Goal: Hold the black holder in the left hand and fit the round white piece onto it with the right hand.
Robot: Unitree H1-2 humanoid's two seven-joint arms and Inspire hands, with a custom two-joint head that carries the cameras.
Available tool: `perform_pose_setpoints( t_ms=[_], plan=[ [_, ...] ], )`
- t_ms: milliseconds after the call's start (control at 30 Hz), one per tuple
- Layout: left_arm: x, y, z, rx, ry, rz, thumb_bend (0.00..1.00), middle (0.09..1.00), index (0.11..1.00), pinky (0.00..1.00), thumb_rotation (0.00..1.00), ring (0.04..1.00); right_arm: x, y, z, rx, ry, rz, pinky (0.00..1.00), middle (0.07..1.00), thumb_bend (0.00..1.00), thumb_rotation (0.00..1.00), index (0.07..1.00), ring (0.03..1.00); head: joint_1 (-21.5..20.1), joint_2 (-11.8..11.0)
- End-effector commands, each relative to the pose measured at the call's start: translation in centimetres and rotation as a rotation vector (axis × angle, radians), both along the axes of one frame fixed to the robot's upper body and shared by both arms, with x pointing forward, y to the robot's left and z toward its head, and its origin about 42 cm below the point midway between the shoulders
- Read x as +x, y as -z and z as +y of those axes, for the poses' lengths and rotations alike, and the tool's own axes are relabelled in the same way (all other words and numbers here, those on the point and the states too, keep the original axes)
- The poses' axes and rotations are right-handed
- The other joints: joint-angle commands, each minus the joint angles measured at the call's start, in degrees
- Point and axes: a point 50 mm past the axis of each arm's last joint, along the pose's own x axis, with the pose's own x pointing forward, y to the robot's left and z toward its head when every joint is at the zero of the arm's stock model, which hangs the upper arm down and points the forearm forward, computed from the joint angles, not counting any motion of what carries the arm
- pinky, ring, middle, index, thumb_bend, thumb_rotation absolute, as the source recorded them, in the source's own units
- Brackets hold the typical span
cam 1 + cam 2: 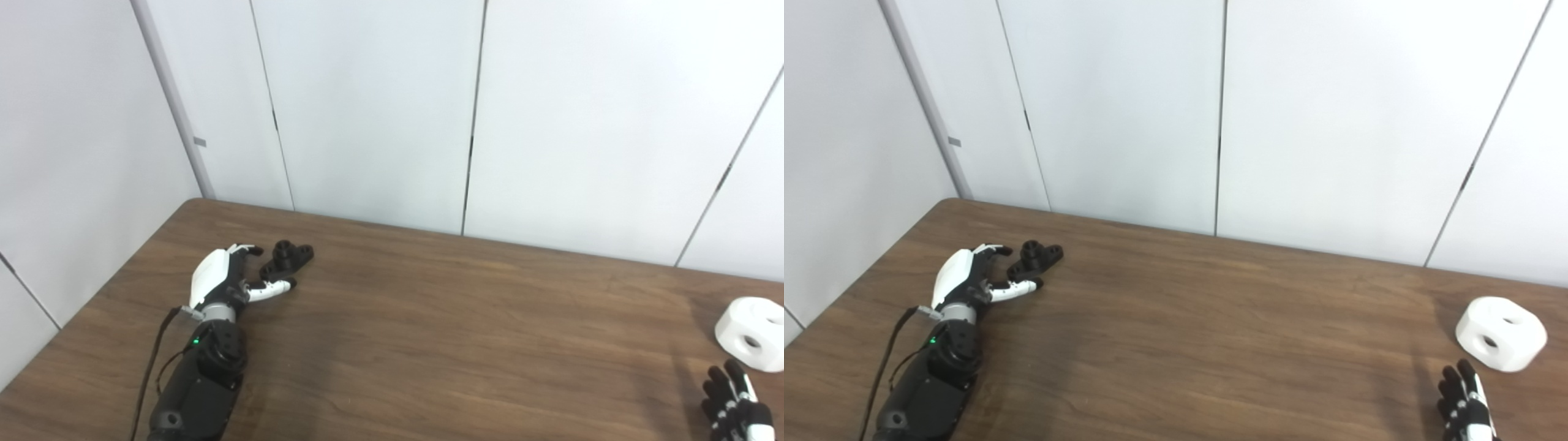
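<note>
A: Where is the black holder (286,258)?

B: It lies flat on the tabletop (429,318), in the space between the fingers and the thumb (272,288) of the left robot hand (223,275). Whether they touch it I cannot tell. Its long axis runs slantwise, from near the thumb tip away and to that hand's right, with a short round post standing up from it.

A: And the state of that hand?

B: Spread wide, palm side toward the holder, fingers curled a little above it, thumb stretched out just below it. It grips nothing.

A: The round white piece (1500,334)?

B: It rests on the tabletop well apart from the left robot hand, just beyond the fingertips of the right robot hand (1464,407). It is a squat drum lying on a flat face, with round holes in its top and one in the side wall that faces the right hand. Nothing sits in those holes.

A: The right robot hand?

B: Its dark fingers and part of the black-and-white hand show at the lower edge, pointing toward the white piece, apart from it and holding nothing; they look loosely parted.
</note>
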Motion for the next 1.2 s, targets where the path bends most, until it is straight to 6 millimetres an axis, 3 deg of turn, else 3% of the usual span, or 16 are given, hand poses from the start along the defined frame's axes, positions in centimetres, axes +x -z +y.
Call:
perform_pose_setpoints(
  t_ms=[0,200,1167],
  plan=[
    [1.8,-3.1,0.9,0.053,0.003,-0.075,0.86,0.943,0.794,1.00,0.30,1.000,0.0,-1.0,0.3,-0.004,-0.006,-0.042,1.00,0.973,0.58,1.00,0.993,0.982,-0.02,0.10],
    [2.7,-2.9,1.2,0.078,-0.003,-0.035,0.87,0.941,0.792,1.00,0.32,1.000,-0.2,-1.3,0.4,-0.015,-0.006,-0.042,1.00,0.969,0.58,1.00,0.995,0.974,-0.01,0.33],
    [2.3,-2.1,1.4,0.104,0.009,0.035,0.85,0.922,0.688,1.00,0.28,1.000,-0.5,-2.1,0.8,-0.019,-0.006,-0.032,1.00,0.984,0.53,1.00,1.000,0.995,-0.01,1.60]
  ],
)
